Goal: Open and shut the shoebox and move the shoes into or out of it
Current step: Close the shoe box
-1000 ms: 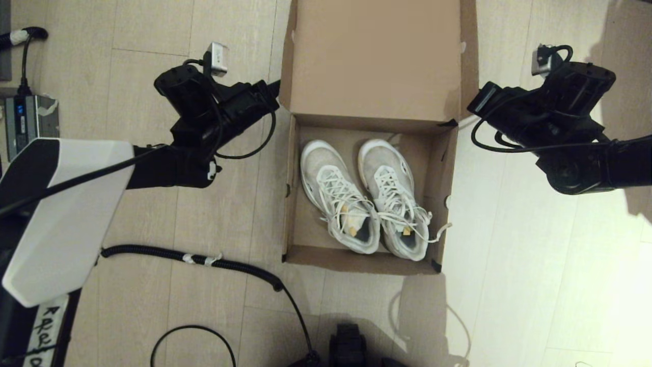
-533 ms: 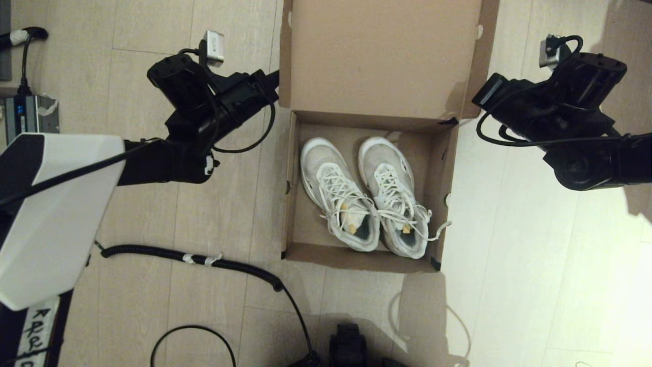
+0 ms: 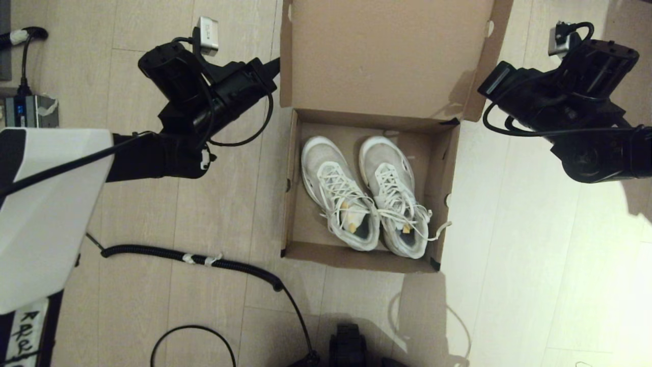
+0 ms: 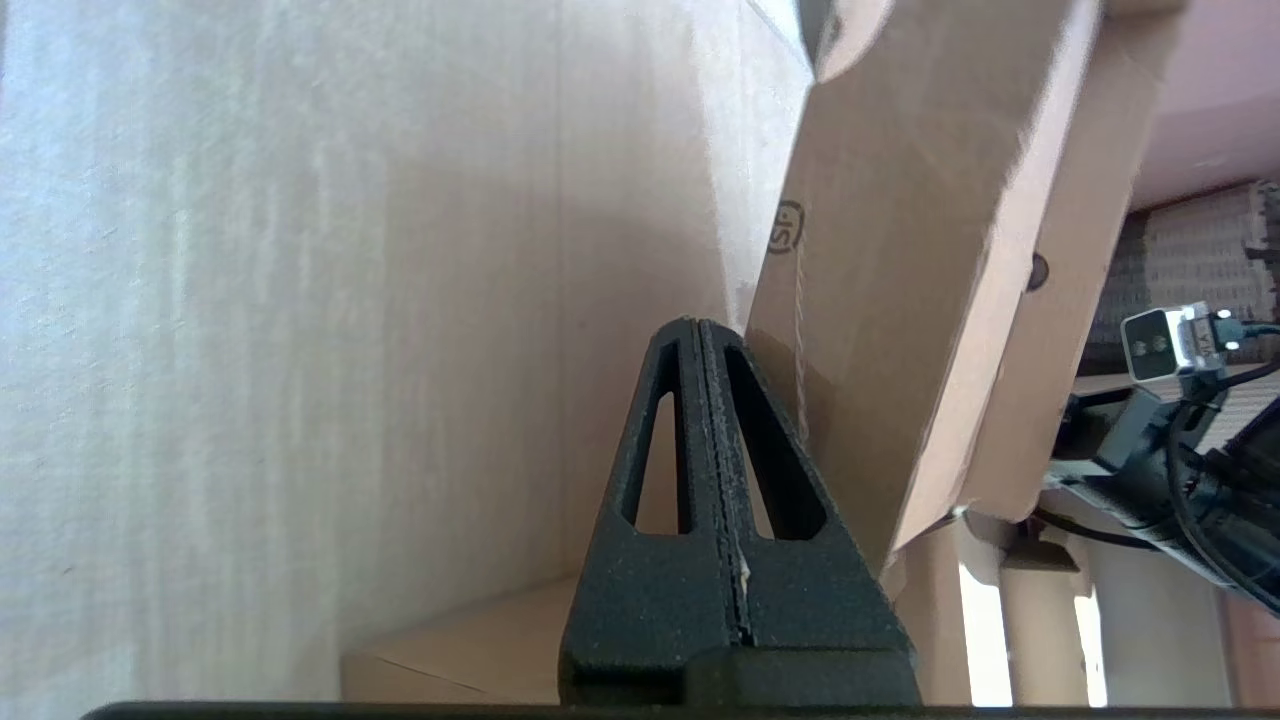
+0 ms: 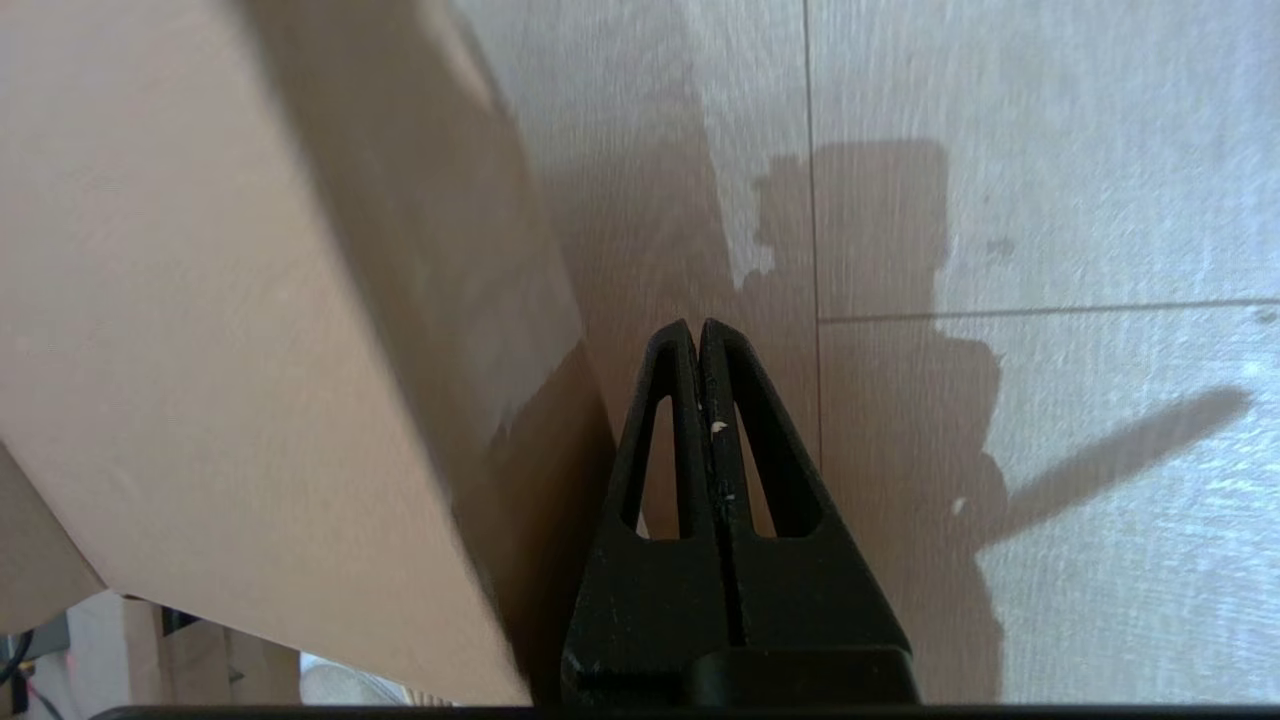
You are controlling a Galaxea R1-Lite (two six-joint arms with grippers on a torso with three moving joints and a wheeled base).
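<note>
The shoebox point(image 3: 367, 188) sits open on the floor, its lid point(image 3: 382, 56) raised between the left gripper point(image 3: 272, 66) and the right gripper point(image 3: 489, 84), both with jaws clenched on nothing. With only side contact, the lid could likely slip and drop back over the shoes point(image 3: 364, 196). White, laced, they lie side by side inside the box.

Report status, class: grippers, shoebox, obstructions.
Left gripper and right gripper shut, flanking lid. Shoebox open, shoes inside. Nothing obstructing.
</note>
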